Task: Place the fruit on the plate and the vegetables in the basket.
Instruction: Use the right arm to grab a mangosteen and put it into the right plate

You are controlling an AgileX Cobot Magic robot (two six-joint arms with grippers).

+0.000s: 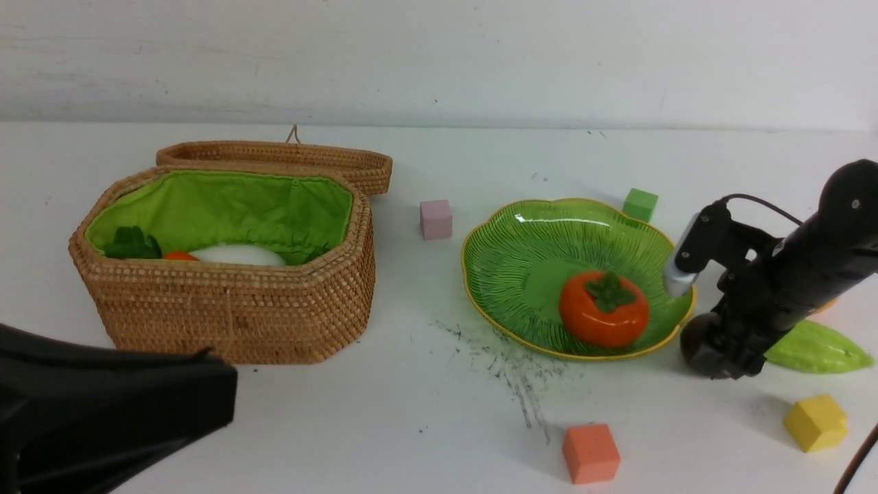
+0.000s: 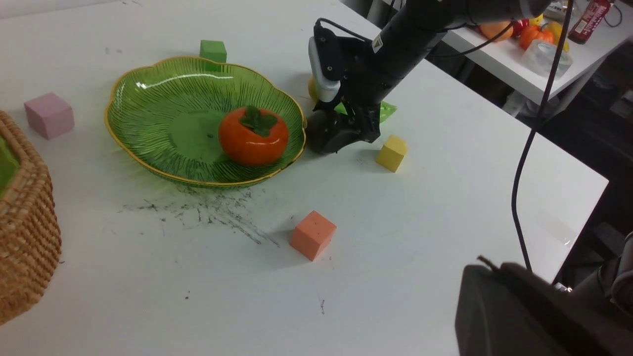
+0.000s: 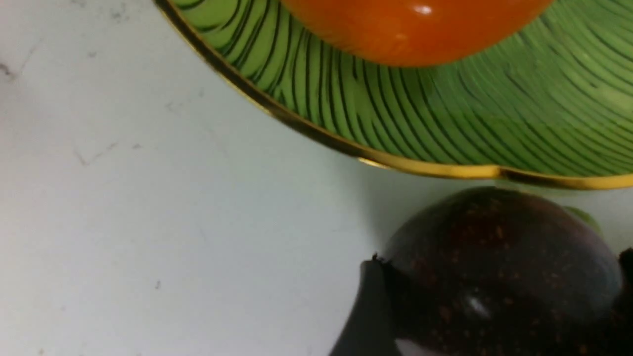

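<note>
A white table (image 1: 411, 412) seen from the robot's side. At the left stands an open wicker basket (image 1: 226, 315) with green lining, its lid (image 1: 274, 154) lying back behind it. Inside lie a white radish (image 1: 236, 255) and a carrot (image 1: 180, 256), with green leaves (image 1: 130, 243) beside them. At the right is a green plate (image 1: 521, 261) with a gold rim. A persimmon (image 1: 603, 309) sits on it, towards its near right side.

The right gripper (image 1: 717, 357) reaches down to the table just outside the plate's near right rim. Its fingers (image 3: 368, 311) straddle a dark purple ball (image 3: 494, 267), one finger touching it. Whether the ball is clamped cannot be told. A pale green gourd (image 1: 816, 348) lies on the table just right of the gripper, and a sliver of mango (image 2: 312, 89) shows behind the arm.

The left gripper (image 1: 219, 394) hangs high at the near left, well apart from the basket, and is closed and empty.

Four foam cubes lie scattered: pink (image 1: 436, 219), green (image 1: 640, 204), orange (image 1: 590, 453) and yellow (image 1: 815, 422).
</note>
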